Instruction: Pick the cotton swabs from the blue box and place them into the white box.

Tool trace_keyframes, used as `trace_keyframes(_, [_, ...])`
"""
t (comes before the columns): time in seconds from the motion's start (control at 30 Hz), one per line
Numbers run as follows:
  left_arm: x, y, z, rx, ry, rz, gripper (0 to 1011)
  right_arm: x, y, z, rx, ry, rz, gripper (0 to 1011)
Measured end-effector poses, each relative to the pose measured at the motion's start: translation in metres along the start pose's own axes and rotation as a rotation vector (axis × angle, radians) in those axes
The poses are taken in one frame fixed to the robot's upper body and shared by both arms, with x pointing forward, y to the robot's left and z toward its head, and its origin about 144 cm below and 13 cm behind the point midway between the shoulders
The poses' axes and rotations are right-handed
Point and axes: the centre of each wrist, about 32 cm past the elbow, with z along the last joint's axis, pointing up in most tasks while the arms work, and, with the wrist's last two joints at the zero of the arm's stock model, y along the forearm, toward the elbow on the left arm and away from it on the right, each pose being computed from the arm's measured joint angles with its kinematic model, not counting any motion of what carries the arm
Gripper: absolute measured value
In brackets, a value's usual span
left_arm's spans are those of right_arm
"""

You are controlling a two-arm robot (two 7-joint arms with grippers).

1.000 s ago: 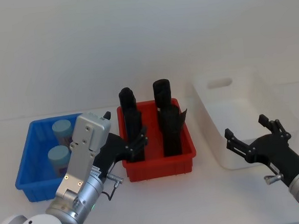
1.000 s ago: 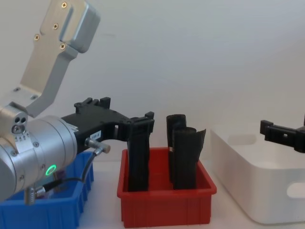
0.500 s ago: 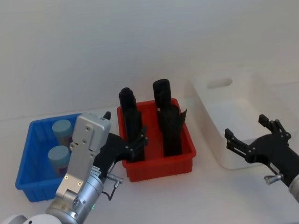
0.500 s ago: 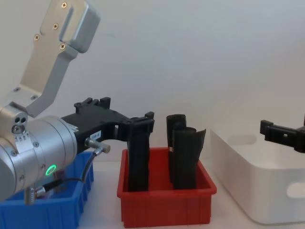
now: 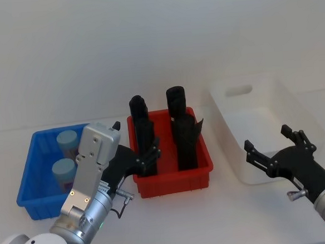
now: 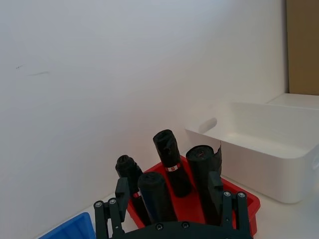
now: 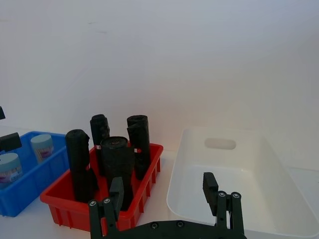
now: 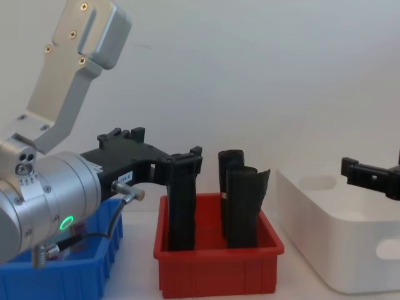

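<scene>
Got two tubs of cotton swabs (image 5: pixel 64 171) standing upright in the blue box (image 5: pixel 37 210), pale blue lids up, one behind the other, with pinkish labels on the sides in the right wrist view. Just sitting on the box floor, clear of both grippers. Can put the blue box at the far left of the white tabletop (image 5: pixel 175 221), right beside a red bin (image 5: pixel 172 181) in the middle. Counting four black rolls (image 5: pixel 179 126) stood on end in that red bin, poking well above its rim. Then over on the right, set apart from the red bin, got the white box (image 8: pixel 350 250), bigger than the other two, glossy, with rounded corners and an oval handle slot in its far end wall.

Found the left gripper (image 5: pixel 152 155) hanging above the front-left corner of the red bin, next to the blue box, fingertips right by the nearest black roll in the head view. Can't say whether actually touching it. Fingers spread wide in the left wrist view, so released and holding nothing. Going by the chest view, up about level with the tops of the rolls, well above the blue box's rim.

Spotted the right gripper (image 5: pixel 268 139) hovering at the near end of the white box, roughly over its front rim. Same deal there: fingers splayed apart, empty, pointing out across the white box in the right wrist view
</scene>
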Motion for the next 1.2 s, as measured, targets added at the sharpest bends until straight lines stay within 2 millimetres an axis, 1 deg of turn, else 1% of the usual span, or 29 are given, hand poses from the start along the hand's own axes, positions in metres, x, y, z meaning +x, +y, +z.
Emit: trace_keyframes(1.2, [0.0002, -0.001, 0.001, 0.006, 0.004, 0.019, 1004, 0.0, 0.0, 0.0, 0.0, 0.0, 0.0, 1001])
